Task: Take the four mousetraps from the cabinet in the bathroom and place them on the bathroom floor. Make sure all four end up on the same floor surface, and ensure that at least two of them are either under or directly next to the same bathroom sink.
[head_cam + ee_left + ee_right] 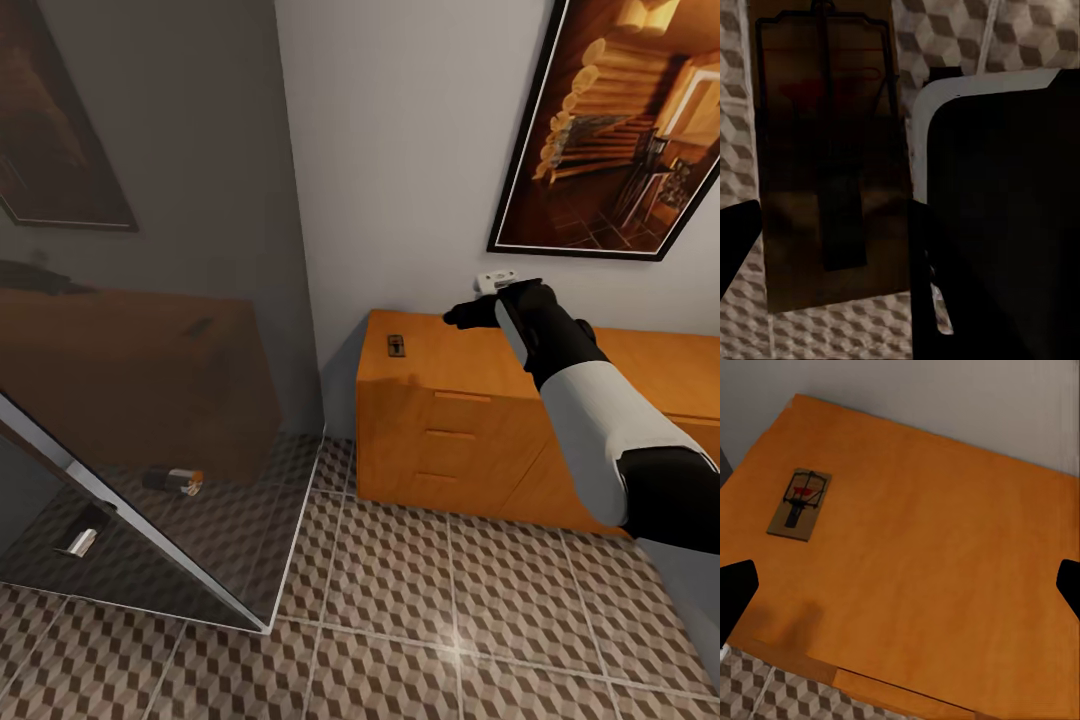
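Right wrist view: right gripper [900, 585] spread wide above the cabinet [945, 570].
Mousetrap [800, 504]: flat, long axis toward the wall.
Left gripper [832, 232]: clamps a second mousetrap [825, 150].

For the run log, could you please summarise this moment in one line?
right gripper: open over cabinet top | mousetrap: on cabinet | left gripper: shut on second mousetrap

My right tool's [900, 581] fingertips are in view above the orange-wood cabinet [937, 562]; my arm hides that cabinet's right stretch of top.
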You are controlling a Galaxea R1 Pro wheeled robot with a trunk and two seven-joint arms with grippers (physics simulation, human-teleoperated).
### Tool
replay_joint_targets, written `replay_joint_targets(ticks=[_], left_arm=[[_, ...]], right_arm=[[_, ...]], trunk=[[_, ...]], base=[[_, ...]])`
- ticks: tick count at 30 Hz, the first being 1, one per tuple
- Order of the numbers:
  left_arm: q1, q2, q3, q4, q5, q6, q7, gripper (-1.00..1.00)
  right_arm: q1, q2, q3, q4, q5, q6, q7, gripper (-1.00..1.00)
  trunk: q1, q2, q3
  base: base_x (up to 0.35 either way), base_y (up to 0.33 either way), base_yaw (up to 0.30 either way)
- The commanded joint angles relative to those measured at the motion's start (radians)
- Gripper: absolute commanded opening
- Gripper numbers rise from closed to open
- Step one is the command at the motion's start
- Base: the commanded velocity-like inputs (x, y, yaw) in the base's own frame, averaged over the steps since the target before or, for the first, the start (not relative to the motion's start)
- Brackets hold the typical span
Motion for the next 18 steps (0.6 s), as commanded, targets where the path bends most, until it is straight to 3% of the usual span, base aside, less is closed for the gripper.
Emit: replay_joint_targets(ticks=[1, 3, 5, 9, 18], left_arm=[[0.019, 0.001, -0.009, 0.004, 0.009, 0.031, -0.004, -1.00], [0.052, 0.002, -0.009, 0.004, 0.009, 0.060, -0.004, -1.00], [0.136, 0.002, -0.009, 0.004, 0.009, 0.086, -0.004, -1.00], [0.201, -0.004, -0.009, 0.004, 0.009, 0.090, -0.005, -1.00], [0.225, -0.007, -0.009, 0.004, 0.009, 0.090, -0.004, -1.00]], right_arm=[[-0.001, -0.002, 0.004, -0.001, 0.009, 0.004, 0.005, 1.00], [-0.001, -0.003, 0.004, -0.001, 0.009, 0.004, 0.003, 1.00], [-0.001, -0.003, 0.004, -0.002, 0.009, 0.005, 0.000, 1.00], [-0.001, -0.003, 0.004, -0.001, 0.009, 0.005, 0.000, 1.00], [-0.001, -0.003, 0.004, -0.002, 0.008, 0.005, 0.000, 1.00]], trunk=[[0.000, -0.001, -0.001], [0.000, -0.001, -0.001], [0.000, -0.001, -0.001], [0.000, -0.001, -0.001], [0.000, -0.001, -0.001]], base=[[0.000, 0.000, 0.000], [0.000, 0.000, 0.000], [0.000, 0.000, 0.000], [0.000, 0.000, 0.000], [0.000, 0.000, 0.000]])
